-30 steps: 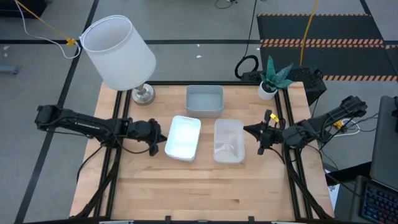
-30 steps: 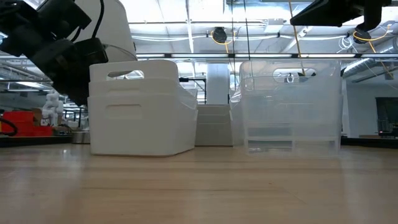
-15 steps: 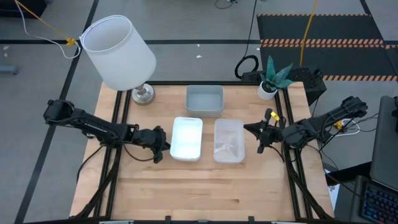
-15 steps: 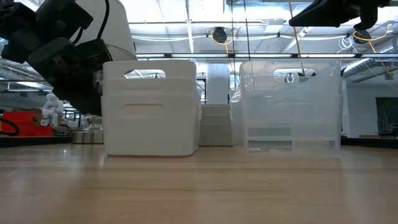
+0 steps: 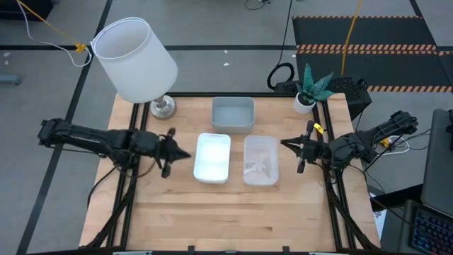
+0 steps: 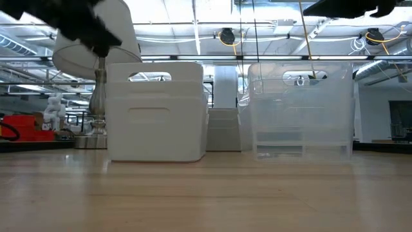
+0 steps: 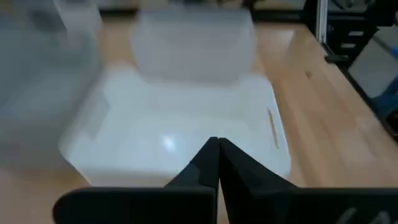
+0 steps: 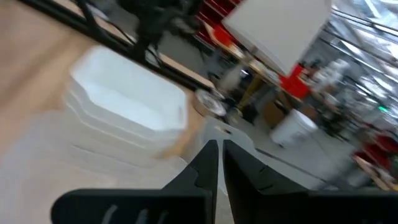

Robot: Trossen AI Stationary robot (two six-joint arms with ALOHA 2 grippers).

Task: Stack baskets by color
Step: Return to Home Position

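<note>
Left gripper (image 5: 184,153): fingers pressed together, empty, hanging just beside the white baskets (image 5: 212,157), not touching. Right gripper (image 5: 284,144): fingers likewise together, empty, near the clear baskets (image 5: 260,160). White and clear stacks sit side by side mid-table. The grey-blue baskets (image 5: 233,114) are toward the far edge, near the lamp (image 5: 134,60).
</note>
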